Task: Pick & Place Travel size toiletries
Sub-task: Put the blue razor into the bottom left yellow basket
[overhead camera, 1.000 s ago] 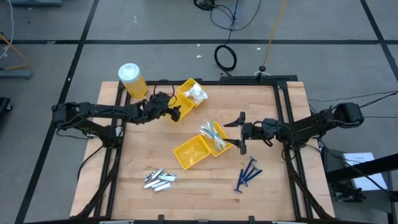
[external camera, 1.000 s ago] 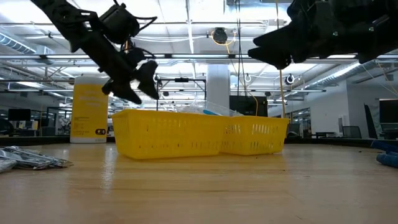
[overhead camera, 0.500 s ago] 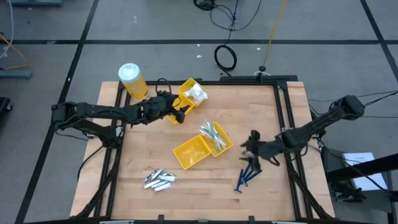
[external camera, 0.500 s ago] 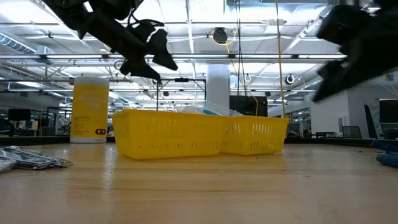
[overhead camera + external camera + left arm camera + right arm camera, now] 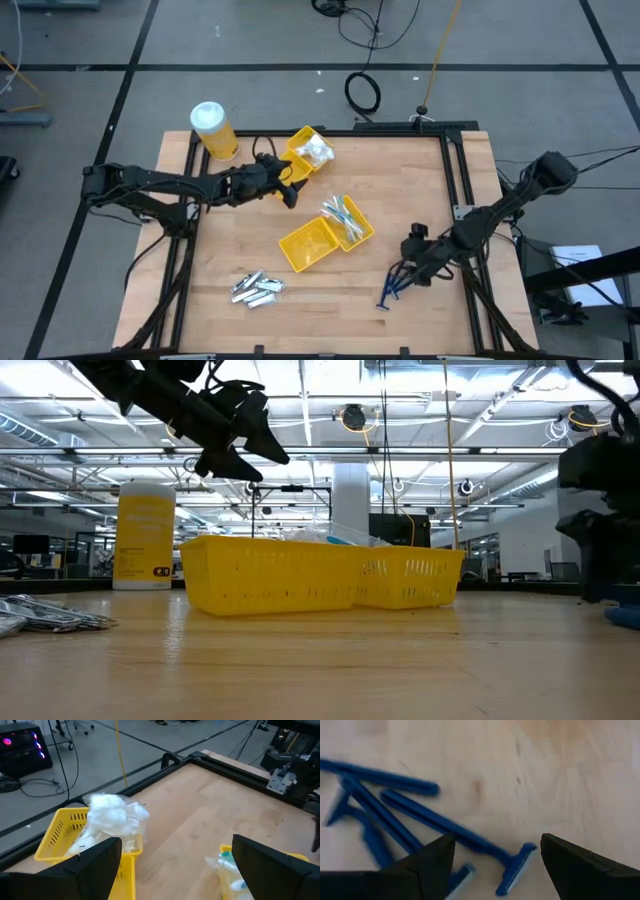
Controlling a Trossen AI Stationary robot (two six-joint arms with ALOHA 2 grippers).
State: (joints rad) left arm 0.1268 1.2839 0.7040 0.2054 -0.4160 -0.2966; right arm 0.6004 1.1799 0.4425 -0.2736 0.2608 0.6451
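Where wood grain runs pale, slim blue plastic razors, T-headed.

Overhead straight down, table-level across, wrist cameras close in; yellow trays shared by overhead and table-level views.

Grey floor crossed by dark lines, coiled black cable lying there; ceiling strip lights glowing beyond.

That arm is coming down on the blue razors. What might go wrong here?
The blue razors lie crossed in a loose pile, so the open right gripper might snag two at once or knock some aside. They are thin and flat on the table, so the fingers may slide over one without catching it.
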